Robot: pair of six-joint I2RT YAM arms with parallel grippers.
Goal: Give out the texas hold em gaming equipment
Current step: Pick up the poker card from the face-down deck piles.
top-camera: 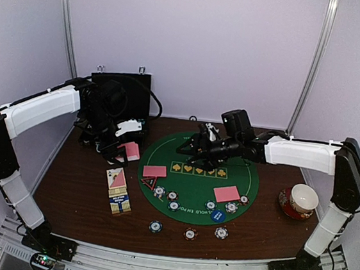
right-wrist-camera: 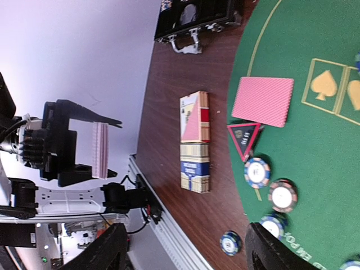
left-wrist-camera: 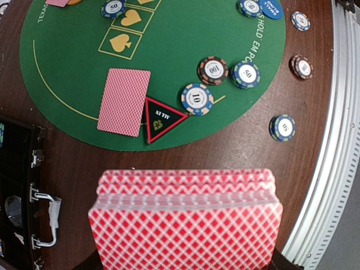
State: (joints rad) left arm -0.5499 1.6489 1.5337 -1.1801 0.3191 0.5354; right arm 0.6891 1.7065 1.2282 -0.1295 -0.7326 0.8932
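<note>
My left gripper [top-camera: 129, 150] is shut on a deck of pink-backed playing cards [left-wrist-camera: 185, 222], held above the wood left of the green mat [top-camera: 194, 182]. One card [top-camera: 155, 170] lies face down on the mat's left side beside a black triangle marker [left-wrist-camera: 159, 118], and another card [top-camera: 226, 193] lies at the right. Several poker chips [left-wrist-camera: 197, 99] sit along the mat's near edge, with three more [top-camera: 189, 234] on the wood. A blue button [top-camera: 216, 216] lies among them. My right gripper [top-camera: 188, 149] hovers over the far part of the mat, open [right-wrist-camera: 188, 253] and holding nothing.
A black hinged case [top-camera: 119, 96] stands open at the back left. The card box [top-camera: 117, 191] lies on the wood at front left. A cup on a saucer [top-camera: 300, 200] stands at the right. A metal rail [top-camera: 173, 263] runs along the near edge.
</note>
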